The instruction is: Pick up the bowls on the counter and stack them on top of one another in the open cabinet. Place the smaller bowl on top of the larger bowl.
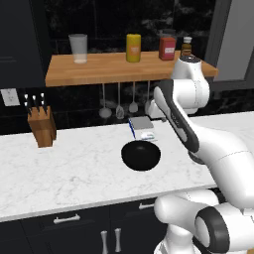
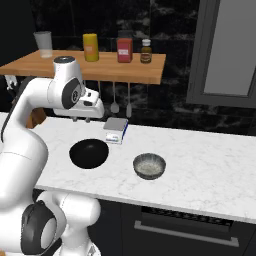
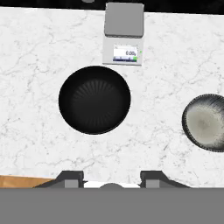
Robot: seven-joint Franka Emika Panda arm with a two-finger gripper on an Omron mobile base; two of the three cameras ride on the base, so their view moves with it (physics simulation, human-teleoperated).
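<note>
A white robot arm rises from its base in front of a white marble-veined worktop [image 2: 210, 165] and bends forward at the elbow, so that its hand hangs level above the surface and points straight down. The jaws [image 2: 80, 119] hold nothing; their two dark fingertips [image 3: 72, 178] stand apart in the hand view with bare worktop between them, so they are released.

Just below the jaws and a little ahead of them, the larger bowl [image 3: 94, 99] sits upright on the worktop, wide, round and glossy black. In the right base view this black bowl [image 2: 88, 153] lies almost directly under the hanging hand, with clear air between them. To the right of the jaws, well apart from the black bowl, rests the smaller bowl [image 2: 149, 165], silvery-grey and also upright; in the hand view it is cut off by the right edge.

Beyond the black bowl, farther from the jaws, a small grey kitchen scale [image 3: 124, 33] with a lit display stands near the back wall. Above and behind the hand runs the open cabinet [image 1: 109, 67], a long light-brown wooden shelf board. On it stand a clear glass tumbler [image 1: 78, 48], a yellow canister [image 1: 133, 47], a red box [image 1: 167, 48] and a brown bottle [image 2: 145, 51]. Ladles and spoons [image 1: 119, 104] hang beneath the shelf. Far to the left of the jaws, a wooden knife block [image 1: 41, 125] stands on the worktop.
</note>
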